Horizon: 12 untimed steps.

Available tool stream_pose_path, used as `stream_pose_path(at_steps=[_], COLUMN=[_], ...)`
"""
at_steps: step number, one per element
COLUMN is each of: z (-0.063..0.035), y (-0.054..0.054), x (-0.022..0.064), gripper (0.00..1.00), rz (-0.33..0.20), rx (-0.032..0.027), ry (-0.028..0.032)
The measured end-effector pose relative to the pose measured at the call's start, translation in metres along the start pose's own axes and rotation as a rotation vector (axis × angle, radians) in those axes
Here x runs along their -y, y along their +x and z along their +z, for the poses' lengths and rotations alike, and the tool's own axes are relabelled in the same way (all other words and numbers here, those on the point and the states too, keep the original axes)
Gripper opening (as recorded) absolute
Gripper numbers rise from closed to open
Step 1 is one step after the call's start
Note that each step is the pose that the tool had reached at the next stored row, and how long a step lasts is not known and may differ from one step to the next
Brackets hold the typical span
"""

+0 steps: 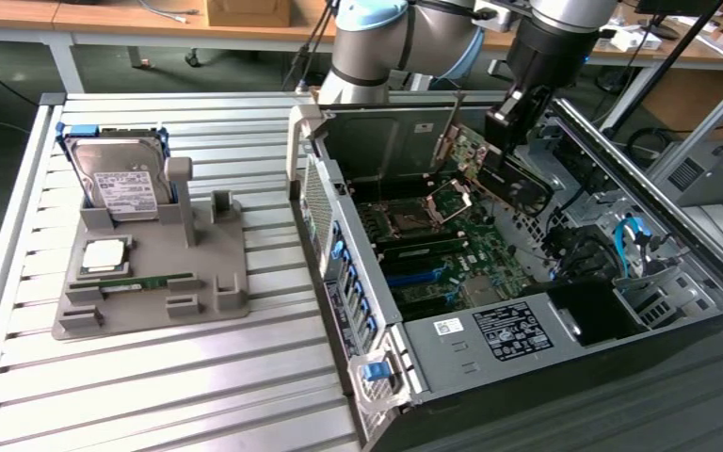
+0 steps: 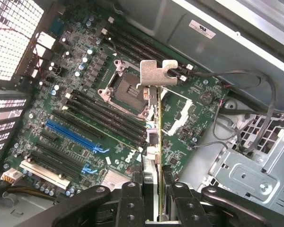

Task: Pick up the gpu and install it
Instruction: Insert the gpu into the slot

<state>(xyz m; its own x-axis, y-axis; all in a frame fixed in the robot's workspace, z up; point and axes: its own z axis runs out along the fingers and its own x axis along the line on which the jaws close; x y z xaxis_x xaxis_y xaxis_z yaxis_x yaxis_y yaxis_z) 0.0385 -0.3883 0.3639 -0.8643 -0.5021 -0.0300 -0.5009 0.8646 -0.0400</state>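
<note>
**Hand carries the gpu above the open case**

The hand point(image 1: 504, 124) is partly closed, its two fingers point(image 2: 131, 203) pinching the gpu point(image 2: 154, 75) by the long edge of the thin board. In the wrist view the card runs straight out from between the fingers, edge-on, with its silver bracket at the far end. In the exterior view the gpu point(image 1: 519, 184) hangs tilted inside the upper part of the computer case point(image 1: 336, 235), clear of the motherboard point(image 2: 85, 118) below.

The pick looks done and the install step is in hand. The card appears not yet seated. Seating it calls for its connector edge squared over an expansion slot point(image 2: 71, 135) and the bracket toward the case wall.
</note>
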Motion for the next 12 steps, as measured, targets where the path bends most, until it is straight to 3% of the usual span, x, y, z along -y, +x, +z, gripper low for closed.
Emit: stream_pose_path(at_steps=[12], z=[0.0], y=[0.0], x=[0.0], gripper=[0.27], rz=[-0.038], rx=[0.0015], ry=[-0.0011])
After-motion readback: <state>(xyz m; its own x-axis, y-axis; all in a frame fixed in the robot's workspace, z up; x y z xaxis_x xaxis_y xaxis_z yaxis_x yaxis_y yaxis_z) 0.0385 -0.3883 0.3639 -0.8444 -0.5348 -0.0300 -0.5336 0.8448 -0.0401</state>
